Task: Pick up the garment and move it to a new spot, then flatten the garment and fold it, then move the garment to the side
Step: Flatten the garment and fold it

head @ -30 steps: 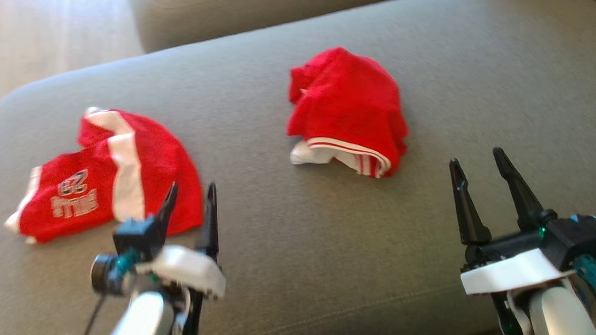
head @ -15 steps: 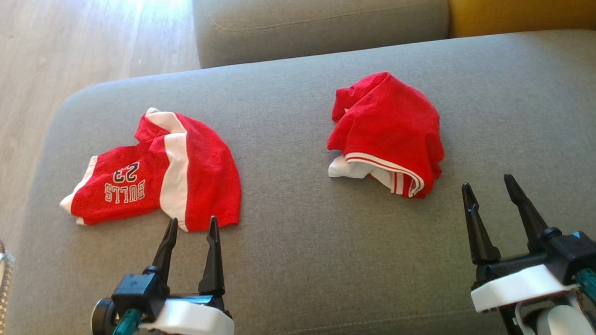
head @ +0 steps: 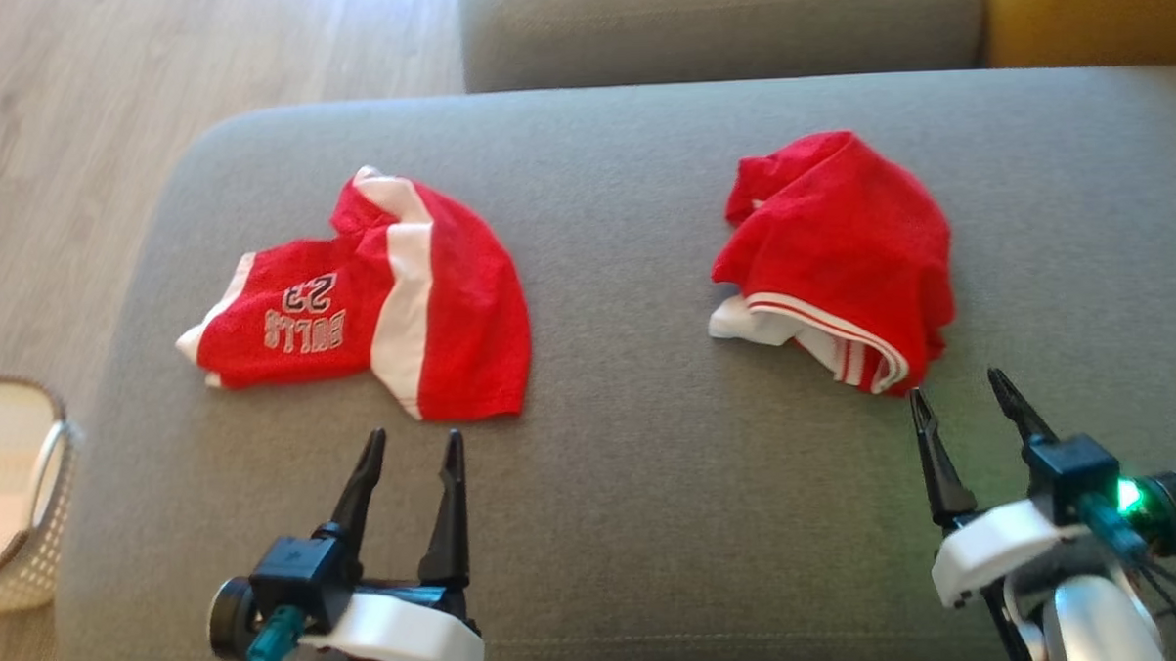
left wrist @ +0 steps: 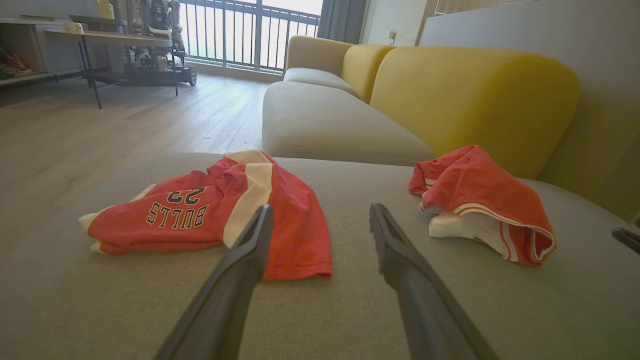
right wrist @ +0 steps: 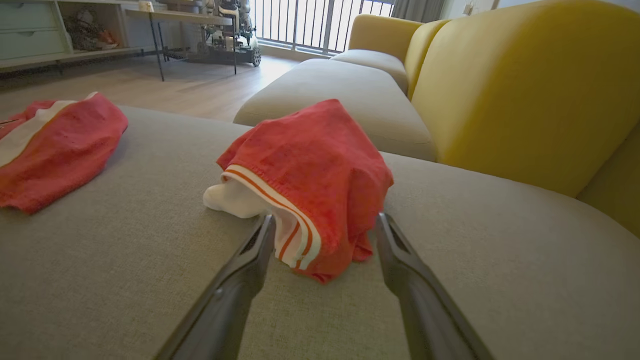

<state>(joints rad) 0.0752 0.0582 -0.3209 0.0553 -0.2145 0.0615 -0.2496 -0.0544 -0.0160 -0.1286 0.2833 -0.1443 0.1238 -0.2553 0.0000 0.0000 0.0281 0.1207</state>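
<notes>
1. While hovering over the cushion's [head: 652, 485] near edge, the left gripper [head: 415, 434] and right gripper [head: 955, 384] are standing with fingers apart.
2. The crumpled garment [head: 839, 234] is lying right of centre, a jersey [head: 451, 316] near the left edge.

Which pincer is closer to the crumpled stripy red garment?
Right. The right pincer sits just before the crumpled garment; the left pincer is off to its left, by the Bulls jersey.

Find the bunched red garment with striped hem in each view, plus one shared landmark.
Head view: bunched red garment right of centre, beyond the right gripper.
Left wrist view: garment at right.
Right wrist view: garment centre, ahead of the fingers.
Shared landmark: Bulls jersey, on its left.
</notes>
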